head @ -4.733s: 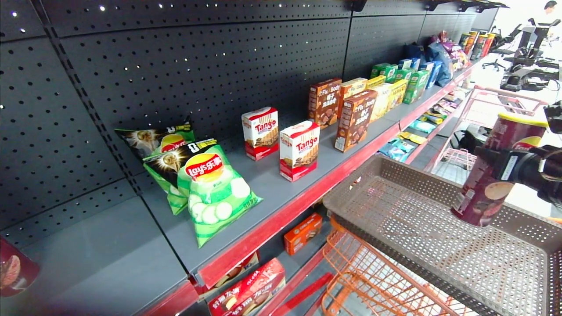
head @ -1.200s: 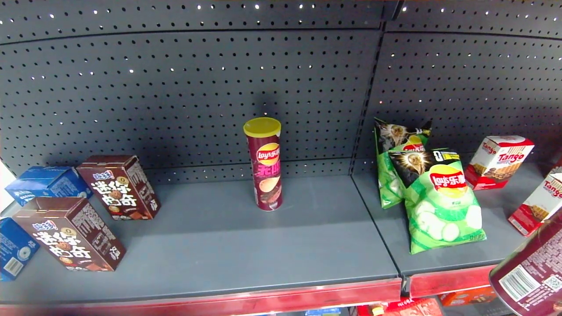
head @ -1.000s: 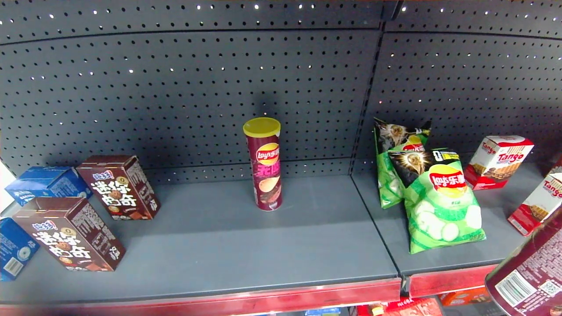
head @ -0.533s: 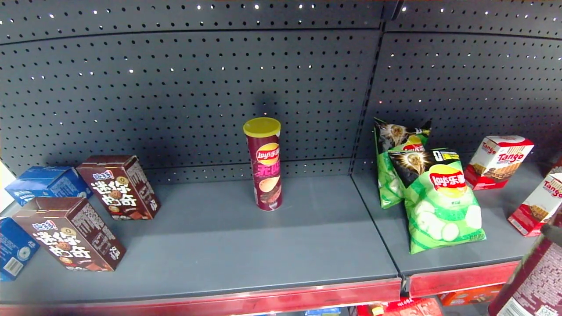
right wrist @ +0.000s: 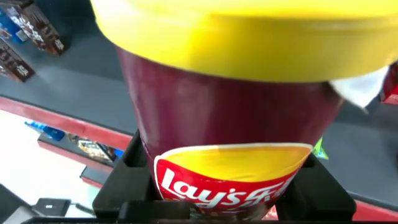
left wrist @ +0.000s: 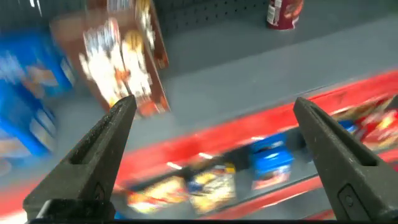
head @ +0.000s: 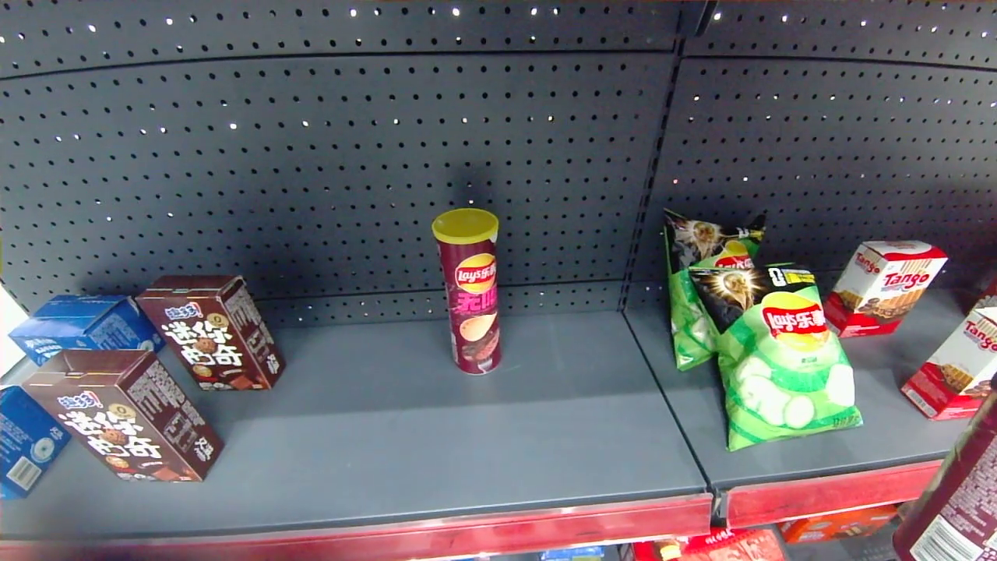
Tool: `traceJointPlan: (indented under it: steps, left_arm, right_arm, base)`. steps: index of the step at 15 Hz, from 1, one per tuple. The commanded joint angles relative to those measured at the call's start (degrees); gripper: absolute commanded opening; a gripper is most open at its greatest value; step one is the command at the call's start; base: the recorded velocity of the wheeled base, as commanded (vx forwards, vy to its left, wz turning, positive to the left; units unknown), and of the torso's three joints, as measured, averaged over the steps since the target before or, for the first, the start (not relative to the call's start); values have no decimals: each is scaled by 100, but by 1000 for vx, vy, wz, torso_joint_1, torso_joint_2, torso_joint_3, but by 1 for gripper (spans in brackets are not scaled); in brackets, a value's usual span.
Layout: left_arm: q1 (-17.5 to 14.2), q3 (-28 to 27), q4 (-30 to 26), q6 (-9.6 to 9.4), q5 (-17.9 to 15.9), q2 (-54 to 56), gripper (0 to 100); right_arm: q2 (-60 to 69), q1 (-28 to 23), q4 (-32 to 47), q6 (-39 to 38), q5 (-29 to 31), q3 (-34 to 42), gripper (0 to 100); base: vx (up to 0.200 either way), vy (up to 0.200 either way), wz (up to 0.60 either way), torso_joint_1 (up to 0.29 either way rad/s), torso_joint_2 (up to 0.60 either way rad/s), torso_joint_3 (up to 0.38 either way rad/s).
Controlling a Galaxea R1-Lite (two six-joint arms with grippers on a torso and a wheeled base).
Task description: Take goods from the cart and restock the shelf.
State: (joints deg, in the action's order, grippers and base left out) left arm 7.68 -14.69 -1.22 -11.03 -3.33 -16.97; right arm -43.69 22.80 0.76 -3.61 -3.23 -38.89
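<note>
- Mid-bay shelf [head: 389, 436]: wide bare deck L, R & in front of upright can [head: 467, 292].
- L limit: brown boxes [head: 210, 331]; R limit: green chip bags [head: 779, 358].
- Back closed by pegboard [head: 311, 156].

Chip can [head: 470, 296] mid-shelf [head: 389, 436], boxes [head: 206, 331] left, chip bags [head: 779, 351] right

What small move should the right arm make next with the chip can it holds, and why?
Probably lift the held chip can up and leftward over the shelf: it hangs low before the shelf's front edge, and bare space lies beside the standing chip can.
</note>
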Motion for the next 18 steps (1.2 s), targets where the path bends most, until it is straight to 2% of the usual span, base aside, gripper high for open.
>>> traceJointPlan:
  steps: [1, 2, 3, 4, 6, 7, 9, 11, 13, 16, 17, 18]
  left_arm:
    - [-21, -403, -28, -180, -54, -808, 100]
    - [120, -579, 139, 66, -151, -1590, 100]
    - [172, -711, 517, 453, -195, -2003, 100]
    - [269, -781, 957, 629, -203, -2337, 100]
    - [392, -790, 1818, 655, -151, -3049, 100]
    - [392, -807, 1932, 646, -124, -3146, 100]
    - [383, -939, 1941, 664, -159, -3313, 100]
    - [427, -1387, 1950, 743, -344, -3603, 100]
    - [629, -1651, 2020, 760, -555, -3963, 100]
    - [814, -1695, 2556, 910, -537, -4447, 100]
    - [823, -1853, 2460, 1042, -529, -4578, 100]
    - [840, -2020, 2135, 1068, -537, -4702, 100]
  right_arm:
    - [-25, -12, -5, 0, -2, -31, 0]
    - [27, -74, -5, 0, -2, -22, 0]
    - [19, -82, -5, 0, 7, -31, 0]
    - [27, -82, -5, 0, 7, -22, 0]
    - [19, -91, -14, -8, 15, -14, 0]
    - [10, -135, -23, -8, 15, -22, 0]
    - [10, -161, -40, -8, 15, -40, 0]
    - [10, -161, -49, -8, 15, -40, 0]
    - [-8, -153, -58, -8, 15, -40, 0]
    - [36, -153, -67, -17, 7, 13, 0]
    - [45, -153, -67, -26, 7, 22, 0]
    - [36, -153, -67, -26, 7, -14, 0]
  base:
    - [0, 0, 0, 0, 0, 0]
    - [0, 0, 0, 0, 0, 0]
    - [0, 0, 0, 0, 0, 0]
    - [0, 0, 0, 0, 0, 0]
    - [0, 0, 0, 0, 0, 0]
    - [0, 0, 0, 0, 0, 0]
    - [0, 0, 0, 0, 0, 0]
    - [0, 0, 0, 0, 0, 0]
    - [0, 0, 0, 0, 0, 0]
    - [0, 0, 0, 0, 0, 0]
    - [0, 0, 0, 0, 0, 0]
    - [0, 0, 0, 0, 0, 0]
